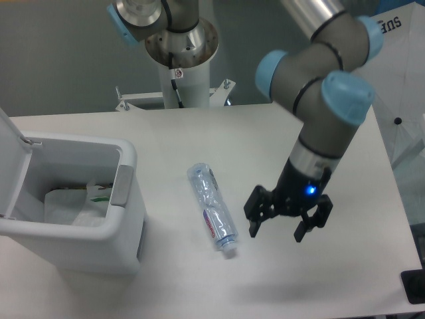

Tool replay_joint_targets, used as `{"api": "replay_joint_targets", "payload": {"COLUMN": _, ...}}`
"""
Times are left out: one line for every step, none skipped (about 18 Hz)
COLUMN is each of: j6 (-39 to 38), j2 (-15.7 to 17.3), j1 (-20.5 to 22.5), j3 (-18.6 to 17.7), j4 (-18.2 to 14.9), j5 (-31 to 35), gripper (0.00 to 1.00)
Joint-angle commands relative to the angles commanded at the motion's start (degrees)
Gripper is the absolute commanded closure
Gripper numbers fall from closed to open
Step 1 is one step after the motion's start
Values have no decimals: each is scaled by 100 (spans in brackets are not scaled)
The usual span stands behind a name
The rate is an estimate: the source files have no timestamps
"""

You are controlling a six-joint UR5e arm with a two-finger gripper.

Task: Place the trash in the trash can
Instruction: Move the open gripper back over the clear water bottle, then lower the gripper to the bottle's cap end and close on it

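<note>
Camera view from above shows the white surface (279,137) with the trash can (99,246), lid up and liner showing, at its left. Just right of the can lies the bottle (212,209), flat, cap toward the near edge. Farther right of the can, past the bottle, the hand (287,230) hangs fingers down, spread wide, holding nothing. The pickup looks unstarted; next it must line up over the bottle.
</note>
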Motion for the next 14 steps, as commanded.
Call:
{"api": "replay_joint_targets", "payload": {"j6": -9, "j2": -62, "j1": -53, "j3": 61, "j4": -87, "j5": 158, "gripper": 0}}
{"api": "replay_joint_targets", "payload": {"j6": -9, "j2": -114, "j1": -88, "j3": 149, "j4": -245, "j5": 282, "gripper": 0}}
{"api": "replay_joint_targets", "payload": {"j6": -17, "j2": -167, "j1": -123, "j3": 272, "j4": -438, "j5": 335, "gripper": 0}}
{"api": "replay_joint_targets", "payload": {"j6": -18, "j2": -237, "j1": -158, "j3": 386, "j4": -657, "j5": 371, "gripper": 0}}
{"api": "replay_joint_targets", "payload": {"j6": -18, "j2": -308, "j1": -194, "j3": 483, "j4": -842, "j5": 449, "gripper": 0}}
{"api": "replay_joint_targets", "payload": {"j6": -26, "j2": -378, "j1": -246, "j3": 562, "j4": -992, "j5": 607, "gripper": 0}}
{"api": "replay_joint_targets", "payload": {"j6": -87, "j2": -466, "j1": -308, "j3": 598, "j4": -1081, "j5": 808, "gripper": 0}}
{"api": "replay_joint_targets", "payload": {"j6": -140, "j2": -536, "j1": -387, "j3": 607, "j4": -1134, "j5": 1037, "gripper": 0}}
{"api": "replay_joint_targets", "payload": {"j6": -193, "j2": -589, "j1": -457, "j3": 607, "j4": -1143, "j5": 1213, "gripper": 0}}
{"api": "replay_joint_targets", "payload": {"j6": -280, "j2": -659, "j1": -527, "j3": 607, "j4": -1143, "j5": 1302, "gripper": 0}}
{"api": "replay_joint_targets", "payload": {"j6": -351, "j2": -721, "j1": -554, "j3": 607, "j4": -1143, "j5": 1337, "gripper": 1}}
{"api": "replay_joint_targets", "payload": {"j6": -439, "j2": -782, "j1": -589, "j3": 607, "j4": -1143, "j5": 1390, "gripper": 1}}
{"api": "replay_joint_targets", "payload": {"j6": -509, "j2": -826, "j1": -642, "j3": 607, "j4": -1143, "j5": 1478, "gripper": 1}}
{"api": "replay_joint_targets", "payload": {"j6": -597, "j2": -879, "j1": -686, "j3": 607, "j4": -1143, "j5": 1565, "gripper": 1}}
